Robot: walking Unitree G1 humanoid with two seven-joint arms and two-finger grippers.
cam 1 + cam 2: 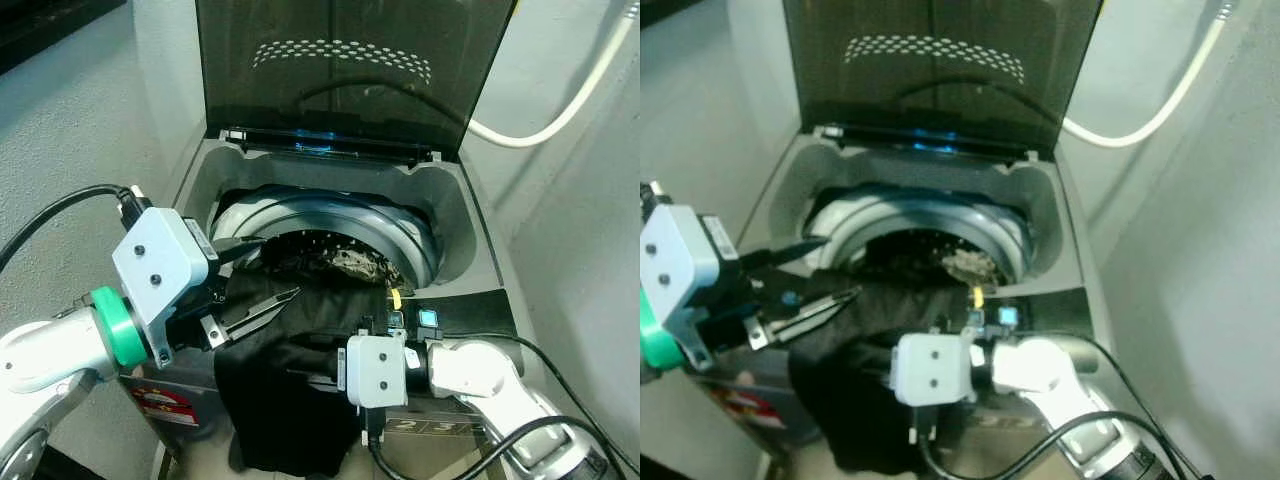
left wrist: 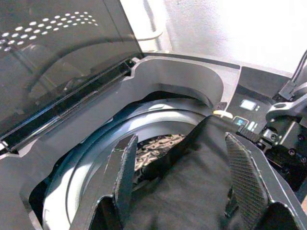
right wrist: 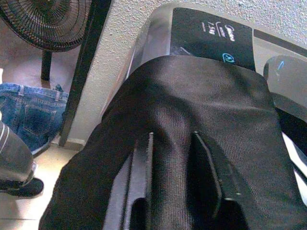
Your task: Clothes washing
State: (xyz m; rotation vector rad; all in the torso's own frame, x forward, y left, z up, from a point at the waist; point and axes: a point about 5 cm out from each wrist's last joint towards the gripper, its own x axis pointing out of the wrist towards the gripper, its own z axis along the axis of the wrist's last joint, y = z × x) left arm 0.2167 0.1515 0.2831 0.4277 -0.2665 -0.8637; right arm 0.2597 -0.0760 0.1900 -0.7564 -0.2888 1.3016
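- Left gripper (image 1: 262, 272) hovering spread wide over the washer (image 1: 470, 225) drum, black garment (image 1: 290, 390) hanging over the front rim.
- Right gripper (image 3: 175, 167) apparently pinching that garment.
- Loading step, probably; needing a lift and shove inward next.

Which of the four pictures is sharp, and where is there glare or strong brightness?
Left eye view: sharp, with a blue reflection at the raised lid hinge. Right eye view: softer, blurred. Left wrist view: wall overexposed white beyond the washing machine. Right wrist view: evenly lit; weave of the black garment clear.
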